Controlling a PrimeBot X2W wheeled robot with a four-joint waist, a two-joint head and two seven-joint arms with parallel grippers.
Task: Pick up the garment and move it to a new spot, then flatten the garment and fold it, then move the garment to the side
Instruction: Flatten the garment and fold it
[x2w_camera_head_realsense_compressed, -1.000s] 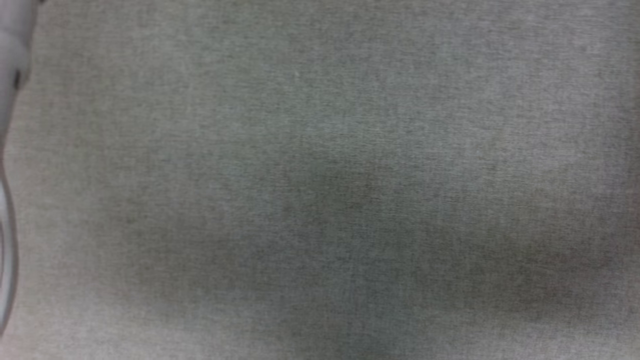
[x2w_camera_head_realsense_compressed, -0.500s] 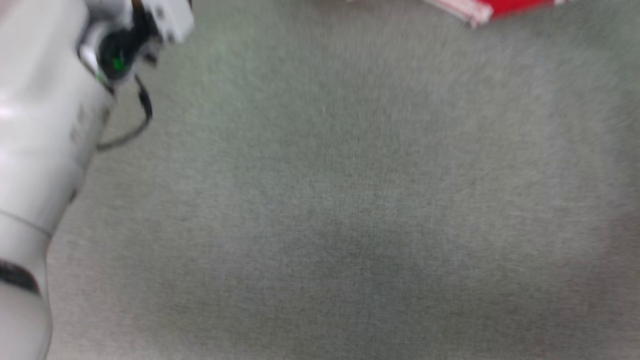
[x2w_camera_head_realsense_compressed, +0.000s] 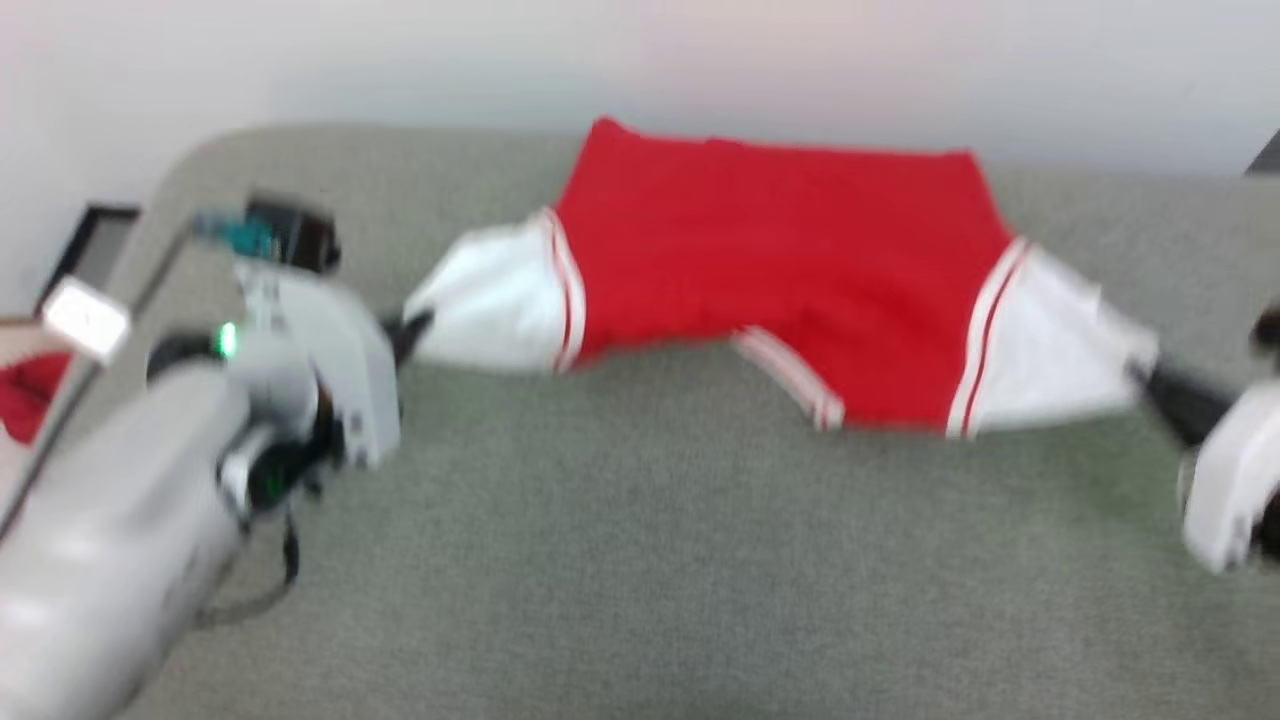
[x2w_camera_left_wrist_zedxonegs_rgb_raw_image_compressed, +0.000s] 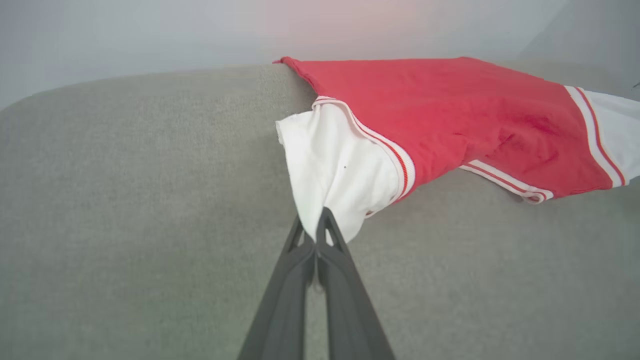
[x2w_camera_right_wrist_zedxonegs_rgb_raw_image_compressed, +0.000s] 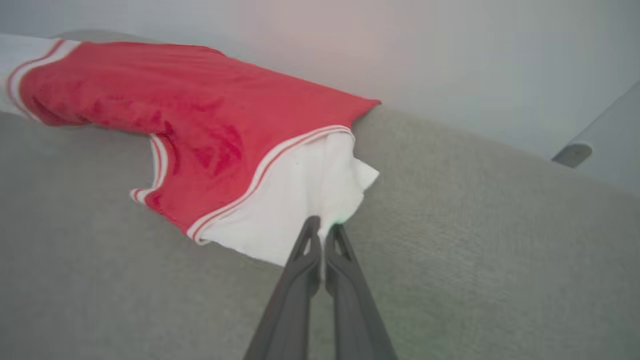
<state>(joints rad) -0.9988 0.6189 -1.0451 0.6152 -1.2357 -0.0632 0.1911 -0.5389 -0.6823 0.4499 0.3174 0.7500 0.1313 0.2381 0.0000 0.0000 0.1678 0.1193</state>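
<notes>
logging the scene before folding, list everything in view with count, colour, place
garment: one, red with white sleeves, spread over the surface's far part
surface: one, grey fabric, under the garment
wall: one, pale, behind the surface
framed object: one, dark, blurred, far left
red item: one, blurred, at the left edge
left gripper: one, dark fingers, shut on the garment's left-side sleeve
right gripper: one, dark fingers, shut on the right-side sleeve

Left claw (x2w_camera_left_wrist_zedxonegs_rgb_raw_image_compressed: 314, 220) and right claw (x2w_camera_right_wrist_zedxonegs_rgb_raw_image_compressed: 325, 223) — both clamped tight, wide apart.
</notes>
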